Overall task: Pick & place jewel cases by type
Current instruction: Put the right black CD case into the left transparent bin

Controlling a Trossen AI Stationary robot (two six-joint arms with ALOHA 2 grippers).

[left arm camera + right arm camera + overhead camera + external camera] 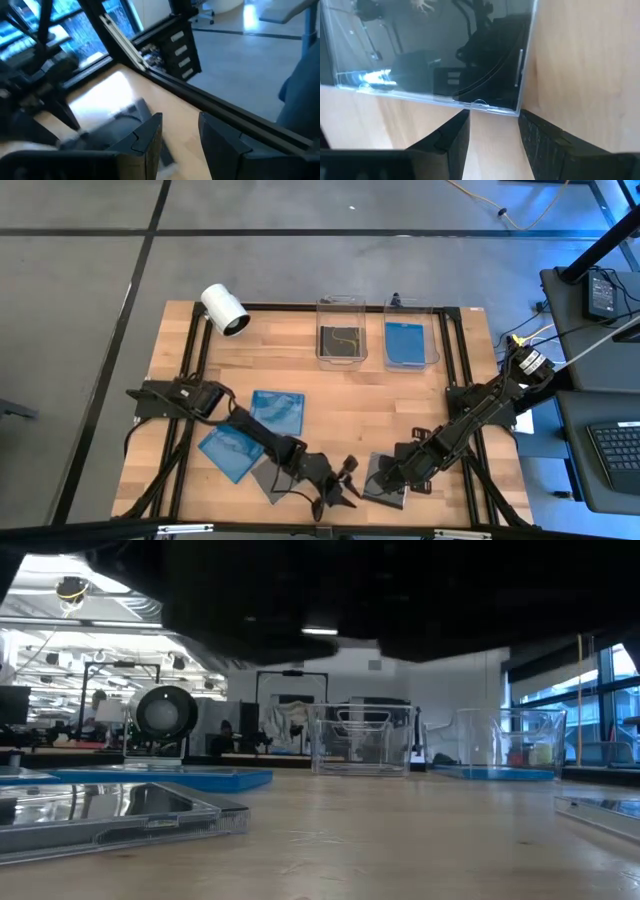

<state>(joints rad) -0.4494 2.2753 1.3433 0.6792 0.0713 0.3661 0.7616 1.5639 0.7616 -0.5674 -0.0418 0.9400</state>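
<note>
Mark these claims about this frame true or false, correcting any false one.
1. The right-hand bin holds a blue case. True.
2. The other bin holds nothing. False: a dark case lies in it.
3. Two blue cases lie on the table. True.
4. The right gripper is shut on a case. False: its fingers stand open just short of a dark case.
5. The white camera lies at the table's near edge. False: far left corner.
</note>
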